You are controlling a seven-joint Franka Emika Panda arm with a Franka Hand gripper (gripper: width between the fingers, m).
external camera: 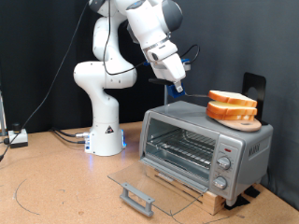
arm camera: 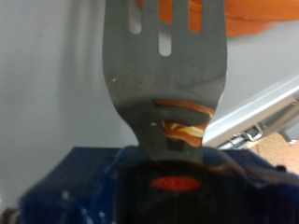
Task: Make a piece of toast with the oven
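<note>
The silver toaster oven stands at the exterior view's right with its glass door folded down flat and its wire rack bare. Two near-identical bread slices lie stacked on a round wooden plate on the oven's top: an upper slice and a lower one. My gripper is shut on a slotted metal spatula. Its blade tip sits under the upper slice, above the oven's top. In the wrist view the spatula blade points at the orange-brown bread.
The door's handle juts out over the wooden table towards the exterior view's bottom. Round knobs run down the oven's right panel. The arm's white base stands left of the oven, with cables on the table beside it.
</note>
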